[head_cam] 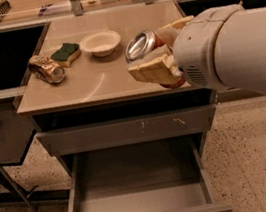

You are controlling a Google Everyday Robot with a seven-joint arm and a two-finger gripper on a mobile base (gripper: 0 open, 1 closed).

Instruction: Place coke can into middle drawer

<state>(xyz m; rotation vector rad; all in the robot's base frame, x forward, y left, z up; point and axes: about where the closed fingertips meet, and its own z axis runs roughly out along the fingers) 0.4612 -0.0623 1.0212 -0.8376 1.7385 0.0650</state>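
My gripper [157, 51] is at the right of the camera view, above the right side of the cabinet top. It is shut on the coke can [144, 44], which lies tilted between the tan fingers [155, 70] with its silver end facing the camera; a bit of red shows below the fingers. The middle drawer [138, 198] stands pulled out below, wide and grey, with nothing on its floor. The can hangs above the countertop, back from the drawer opening.
On the tan countertop [93, 81] lie a brownish-gold can [46, 69], a green sponge [66, 53] and a white bowl [100, 42]. A shut scratched drawer front [127, 131] sits above the open drawer. A dark table [1, 137] stands at left.
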